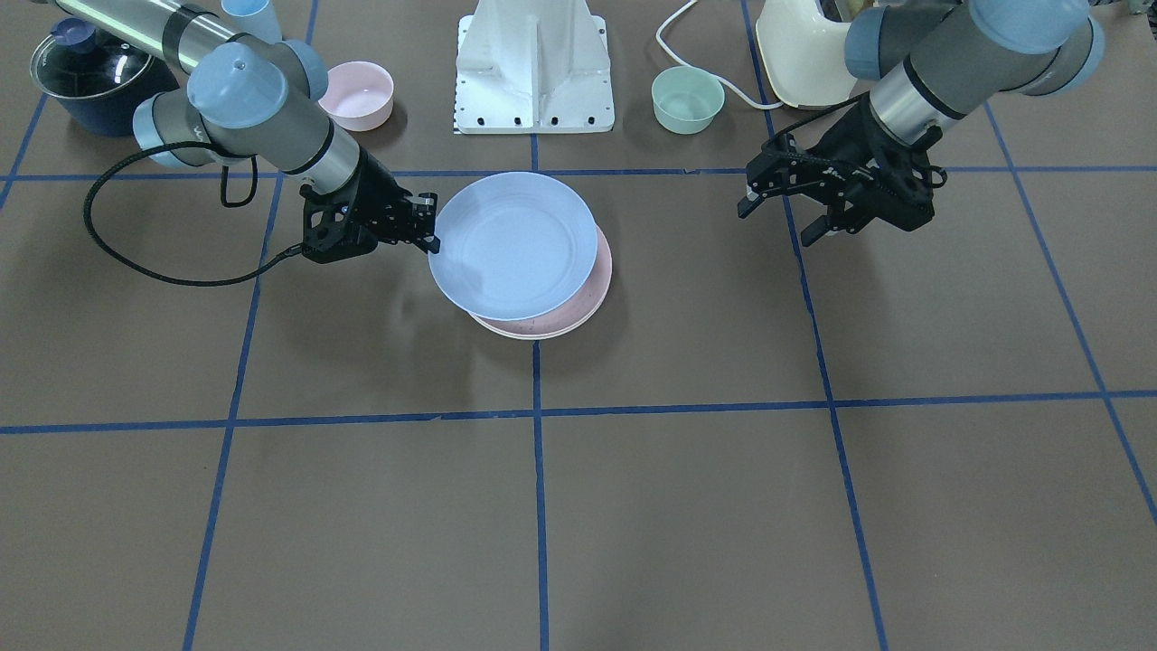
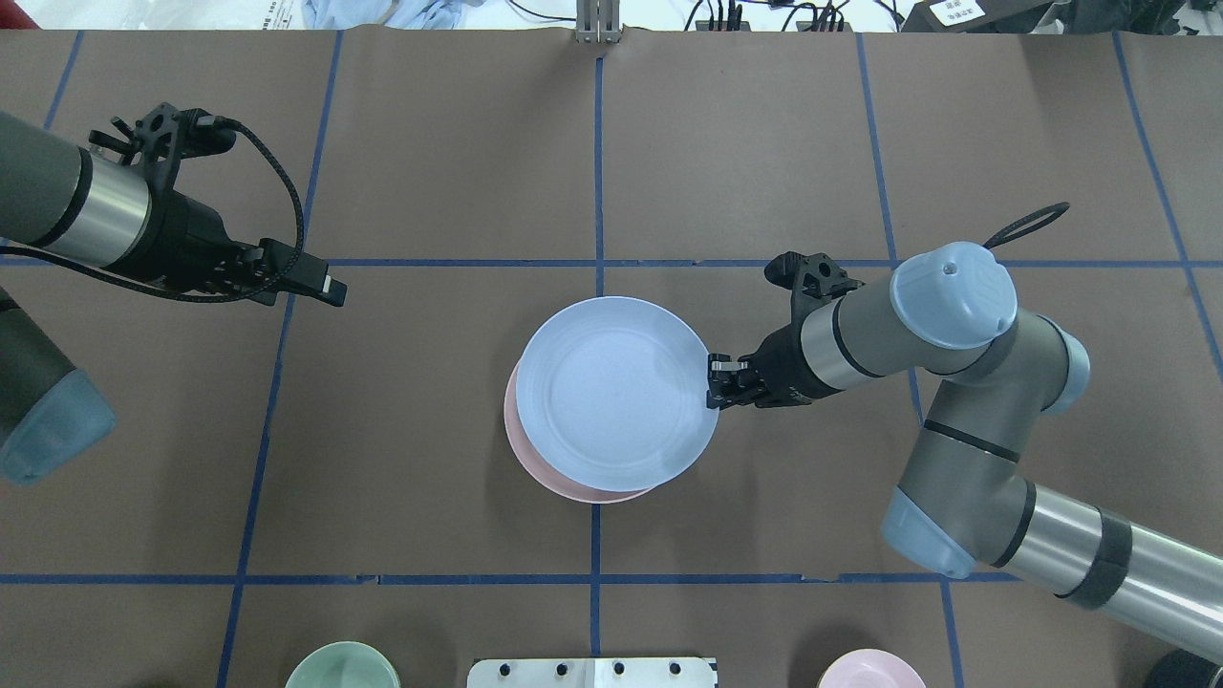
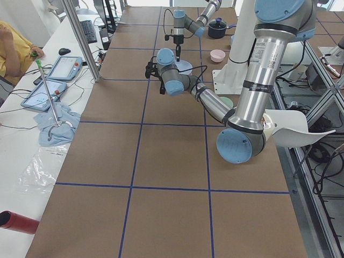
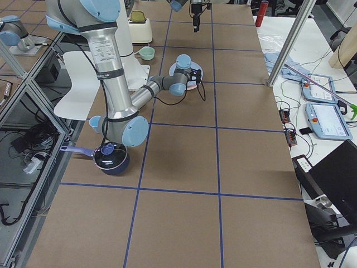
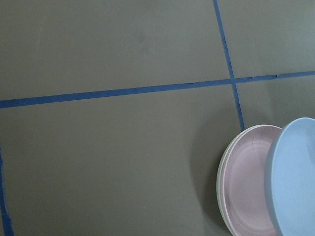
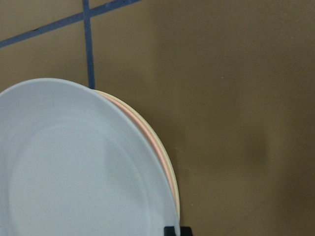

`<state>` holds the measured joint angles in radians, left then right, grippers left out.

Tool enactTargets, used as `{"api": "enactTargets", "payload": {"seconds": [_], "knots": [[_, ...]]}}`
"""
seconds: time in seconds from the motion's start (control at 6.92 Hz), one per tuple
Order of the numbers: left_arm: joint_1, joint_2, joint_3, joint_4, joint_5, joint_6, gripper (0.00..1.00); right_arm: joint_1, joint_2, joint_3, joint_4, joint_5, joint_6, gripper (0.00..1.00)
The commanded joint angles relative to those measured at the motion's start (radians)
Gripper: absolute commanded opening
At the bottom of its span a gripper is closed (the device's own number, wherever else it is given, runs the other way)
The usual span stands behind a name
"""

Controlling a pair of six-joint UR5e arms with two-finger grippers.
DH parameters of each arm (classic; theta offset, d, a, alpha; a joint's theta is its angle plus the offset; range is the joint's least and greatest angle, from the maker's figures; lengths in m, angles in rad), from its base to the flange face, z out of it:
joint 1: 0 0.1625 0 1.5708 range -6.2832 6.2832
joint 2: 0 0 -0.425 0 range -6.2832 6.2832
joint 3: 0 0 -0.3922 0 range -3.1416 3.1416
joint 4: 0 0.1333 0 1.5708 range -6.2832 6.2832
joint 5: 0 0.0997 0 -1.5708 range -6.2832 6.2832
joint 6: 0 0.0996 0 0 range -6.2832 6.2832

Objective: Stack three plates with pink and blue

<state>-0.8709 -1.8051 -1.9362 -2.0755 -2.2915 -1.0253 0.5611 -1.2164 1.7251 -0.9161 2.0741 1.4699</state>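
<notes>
Right gripper (image 2: 712, 380): we see it clamped on the rim of the light blue round shallow plastic plate (image 2: 616, 392).
Left gripper (image 1: 776, 221): fingers apart, holding nothing, well apart from the plates.
Blue plate: lies off-centre over the pale pink round plate (image 5: 246, 187), which sits on the cream-white round plate (image 5: 220, 187).
Handling: we judge it light, stiff and slick, so take it by the rim.

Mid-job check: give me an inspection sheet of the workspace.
Surface: brown table, blue tape grid.
Job's things: blue plate offset over pink plate; cream plate at bottom.
Clutter: pink bowl, mint bowl, pot, cup, appliance along the robot's side.
Grippers: right gripper shut on blue plate's rim; left gripper open, empty, apart from stack.
Cables: black cable loops off right wrist; white cord by appliance.
Surroundings: operator and tablets at side desk.
</notes>
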Motion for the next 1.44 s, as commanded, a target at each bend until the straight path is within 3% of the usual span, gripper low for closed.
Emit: {"api": "enactTargets", "payload": {"seconds": [0.0,0.29,0.58,0.72,1.01,1.3], "knots": [[0.001,0.001,0.000,0.000,0.001,-0.007,1.00,-0.007,0.079,-0.093,0.000,-0.050,0.102,0.99],[0.003,0.000,-0.001,0.000,0.001,-0.010,1.00,0.015,0.074,-0.060,0.000,-0.046,0.093,1.00],[-0.019,0.021,0.002,-0.001,0.001,0.025,1.00,0.150,0.005,-0.035,-0.001,0.044,0.084,1.00],[-0.058,0.062,0.006,0.000,0.001,0.139,1.00,0.224,-0.043,-0.036,-0.003,0.076,0.016,1.00],[-0.161,0.154,0.040,0.000,0.001,0.381,1.00,0.342,-0.208,-0.035,-0.001,0.112,-0.277,1.00],[-0.297,0.193,0.141,0.002,0.000,0.657,1.00,0.594,-0.361,-0.082,-0.010,0.252,-0.678,1.00]]}}
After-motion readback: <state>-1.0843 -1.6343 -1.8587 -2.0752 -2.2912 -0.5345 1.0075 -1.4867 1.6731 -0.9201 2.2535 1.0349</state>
